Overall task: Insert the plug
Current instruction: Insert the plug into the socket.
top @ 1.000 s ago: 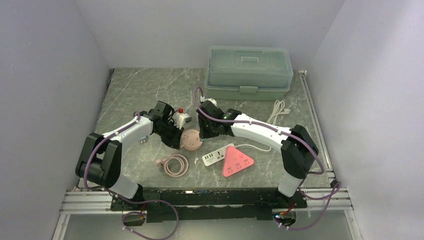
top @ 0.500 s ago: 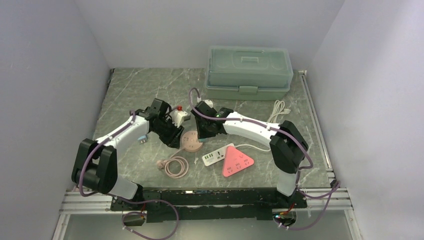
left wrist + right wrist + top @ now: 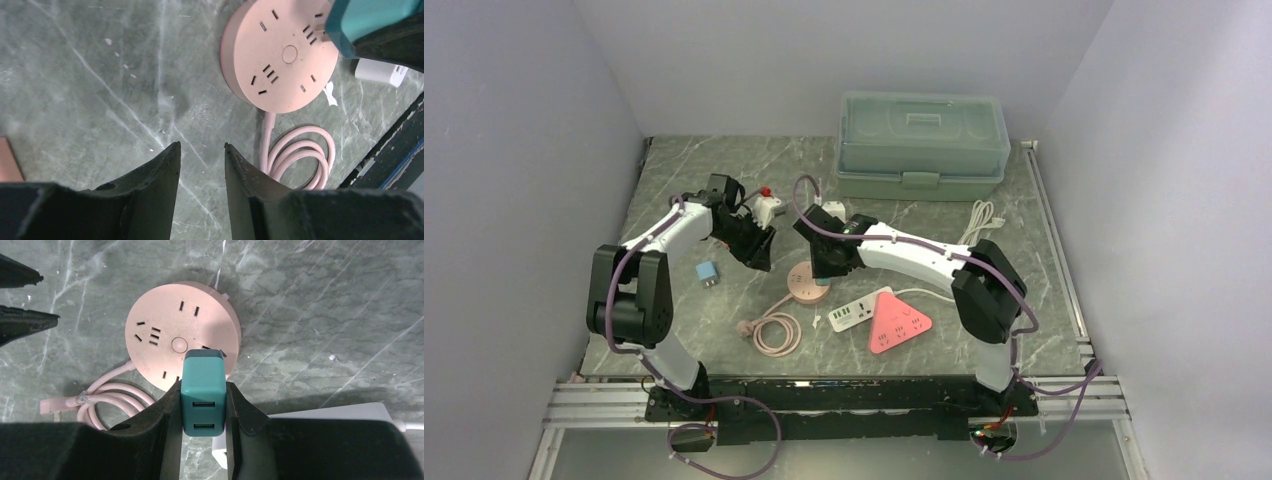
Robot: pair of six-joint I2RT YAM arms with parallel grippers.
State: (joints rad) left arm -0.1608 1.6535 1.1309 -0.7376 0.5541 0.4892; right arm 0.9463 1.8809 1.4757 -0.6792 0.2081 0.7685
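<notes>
My right gripper (image 3: 202,386) is shut on a teal two-port USB charger plug (image 3: 202,390). It holds the plug just above the right rim of the round pink power socket (image 3: 182,335), which lies flat on the table (image 3: 807,285). The plug's prongs are hidden. In the top view the right gripper (image 3: 824,262) is over the socket's right edge. My left gripper (image 3: 201,146) is open and empty, over bare marble just left of the socket (image 3: 285,55). It shows in the top view (image 3: 757,250) too.
The socket's pink cord (image 3: 774,330) lies coiled in front. A white power strip (image 3: 849,313) and a pink triangular one (image 3: 899,325) lie to the right. A small blue plug (image 3: 707,272) lies at left. A green lidded box (image 3: 921,145) stands at the back, a white cable (image 3: 981,222) beside it.
My left gripper has drawn back up and to the left, away from the pink socket. My right gripper has shifted left with the teal plug, over the socket.
</notes>
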